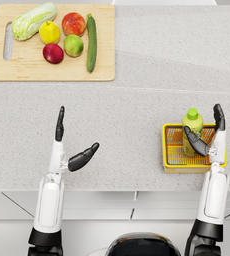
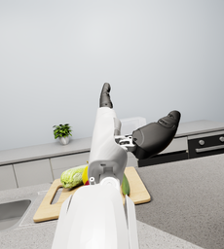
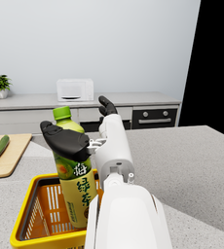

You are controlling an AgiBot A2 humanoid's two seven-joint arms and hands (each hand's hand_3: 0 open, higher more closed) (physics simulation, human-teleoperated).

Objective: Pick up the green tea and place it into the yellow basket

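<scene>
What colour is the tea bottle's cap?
Light green; the cap shows best in the right wrist view.

Your right hand [image 3: 72,141] covers part of the green tea [image 3: 75,180] label. In the left wrist view, your forearm hides most produce on the cutting board [image 2: 138,192]; the sink [image 2: 2,214] is cropped.

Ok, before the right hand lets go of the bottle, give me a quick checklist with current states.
1. Green tea bottle inside the yellow basket: ok.
2. Bottle upright: ok.
3. Bottle base resting on the basket floor: cannot tell; the basket wall hides it.
4. Right hand around the bottle: thumb across its front, ok; firm contact cannot tell.
5. Left hand away from the basket, holding nothing: ok.
6. Cutting board with produce far from the basket: ok.
</scene>
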